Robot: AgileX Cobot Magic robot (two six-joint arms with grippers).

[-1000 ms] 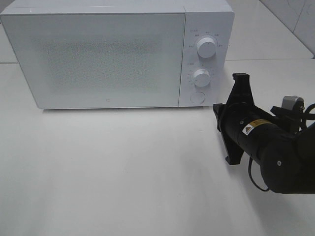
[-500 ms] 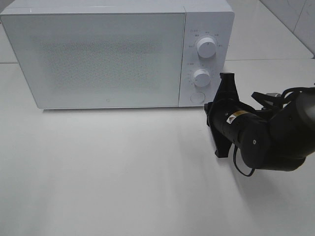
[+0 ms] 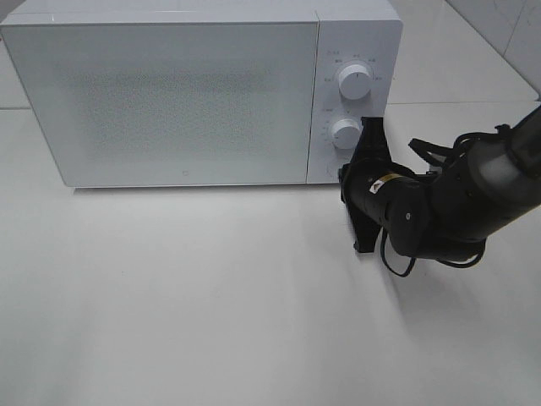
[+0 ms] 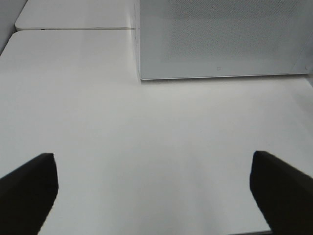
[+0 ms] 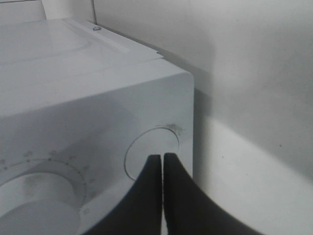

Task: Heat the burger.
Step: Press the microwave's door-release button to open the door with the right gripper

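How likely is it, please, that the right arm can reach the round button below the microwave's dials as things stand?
Very likely yes: the right gripper, shut, points its tips straight at the round button on the microwave, with nothing between them. Whether they touch is unclear.

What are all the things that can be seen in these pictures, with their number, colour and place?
microwave: one, white, at the back of the table, door shut
upper knob: one, white, on the panel to the right of the door
lower knob: one, white, directly under the upper knob
round button: one, white, at the bottom of the same panel
table: one, white, under the microwave
burger: none in view
right arm: one, black, reaching in from the right side
right pincer: one, black, shut, tips at the round button; whether they touch it cannot be told
left pincer: one, black, open, over bare table in front of the microwave
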